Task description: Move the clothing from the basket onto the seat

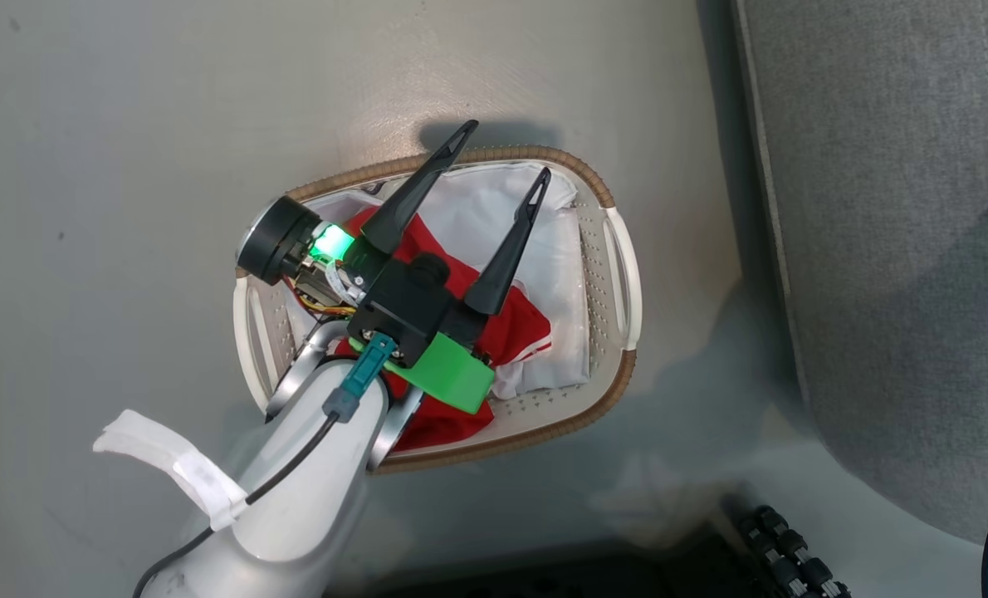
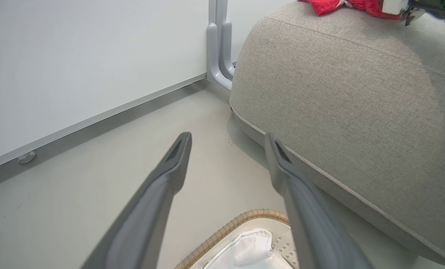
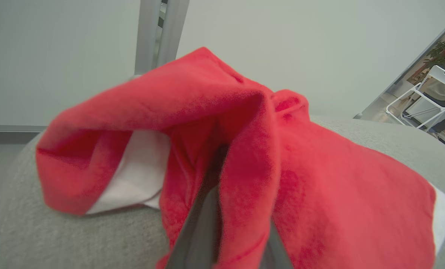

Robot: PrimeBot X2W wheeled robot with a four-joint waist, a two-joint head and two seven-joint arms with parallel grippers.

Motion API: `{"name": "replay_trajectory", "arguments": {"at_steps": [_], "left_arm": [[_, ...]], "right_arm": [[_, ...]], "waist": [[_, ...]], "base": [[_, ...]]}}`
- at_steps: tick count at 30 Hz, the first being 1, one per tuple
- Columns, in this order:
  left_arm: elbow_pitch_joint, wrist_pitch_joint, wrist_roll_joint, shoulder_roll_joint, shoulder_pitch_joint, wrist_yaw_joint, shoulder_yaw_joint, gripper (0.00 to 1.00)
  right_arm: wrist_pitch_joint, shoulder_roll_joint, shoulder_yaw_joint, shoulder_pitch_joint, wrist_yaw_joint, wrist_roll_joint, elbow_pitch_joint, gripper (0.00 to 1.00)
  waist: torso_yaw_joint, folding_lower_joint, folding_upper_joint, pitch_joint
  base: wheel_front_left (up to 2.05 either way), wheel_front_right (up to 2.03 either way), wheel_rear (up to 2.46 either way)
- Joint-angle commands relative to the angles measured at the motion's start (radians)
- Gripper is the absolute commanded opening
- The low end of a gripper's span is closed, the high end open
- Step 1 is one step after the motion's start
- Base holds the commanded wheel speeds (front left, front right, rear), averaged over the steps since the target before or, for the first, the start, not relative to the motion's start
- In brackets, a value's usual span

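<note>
The basket (image 1: 602, 399) stands on the floor, lined with a white sheet and holding bright red clothing (image 1: 511, 320). My left gripper (image 1: 506, 149) hovers above it, open with nothing between its fingers. In the left wrist view this gripper (image 2: 229, 136) points past the basket's rim (image 2: 237, 222) toward the floor and the grey seat (image 2: 357, 93). A red garment (image 2: 327, 5) lies on top of the seat beside my right gripper (image 2: 420, 9). In the right wrist view the right gripper (image 3: 233, 201) is shut on a red garment with white trim (image 3: 319, 194), which drapes over the seat (image 3: 76, 239).
The seat (image 1: 892, 208) runs along the right of the head view. A pale wall panel with a metal post (image 2: 218, 45) stands behind the floor. Black rollers of my base (image 1: 793, 548) sit at the lower right. A white folding chair (image 3: 428, 93) stands far off.
</note>
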Motion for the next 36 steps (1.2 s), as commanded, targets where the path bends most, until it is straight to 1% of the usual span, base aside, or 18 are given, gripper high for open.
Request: {"name": "replay_trajectory", "arguments": {"at_steps": [1, 2, 7, 12, 14, 21, 28, 36], "left_arm": [[0.007, -0.001, -0.004, 0.008, -0.016, 0.003, 0.006, 1.0], [0.009, -0.001, -0.005, 0.009, -0.015, 0.003, 0.008, 1.0], [0.026, -0.001, -0.016, 0.015, -0.006, 0.007, 0.023, 1.0], [0.039, -0.001, -0.031, 0.018, 0.018, 0.011, 0.045, 1.0], [0.044, -0.001, -0.042, 0.016, 0.033, 0.015, 0.06, 1.0], [0.068, -0.001, -0.079, -0.001, 0.098, 0.026, 0.128, 1.0], [0.085, -0.001, -0.105, -0.021, 0.191, 0.037, 0.2, 1.0], [0.104, -0.001, -0.144, -0.044, 0.32, 0.062, 0.296, 1.0]], "right_arm": [[-0.002, 0.007, 0.005, 0.025, -0.002, 0.008, -0.009, 0.47], [-0.002, 0.014, 0.008, 0.032, -0.002, 0.015, -0.016, 1.0], [-0.002, 0.028, 0.049, 0.091, -0.002, 0.013, -0.049, 1.0], [-0.002, 0.058, 0.083, 0.175, -0.002, 0.031, -0.088, 1.0], [-0.002, 0.071, 0.103, 0.215, -0.002, 0.045, -0.093, 1.0], [-0.002, 0.087, 0.172, 0.314, -0.002, 0.081, -0.099, 1.0], [-0.002, 0.088, 0.254, 0.359, -0.002, 0.124, -0.087, 1.0], [-0.002, 0.129, 0.349, 0.43, -0.002, 0.176, -0.063, 1.0]], "waist": [[-0.013, -0.0001, 0.0, -0.016], [-0.017, -0.0001, 0.0, -0.021], [-0.036, -0.0001, 0.0, -0.06], [-0.052, -0.0001, 0.0, -0.123], [-0.055, -0.0001, 0.0, -0.159], [-0.051, -0.0001, 0.0, -0.308], [-0.027, -0.0001, 0.0, -0.46], [0.02, -0.0001, 0.0, -0.611]], "base": [[0.0, 0.0, 0.0], [0.0, 0.0, 0.0], [0.0, 0.0, 0.0], [0.0, 0.0, 0.0], [0.0, 0.0, 0.0], [0.0, 0.0, 0.0], [0.0, 0.0, 0.0], [0.0, 0.0, 0.0]]}}
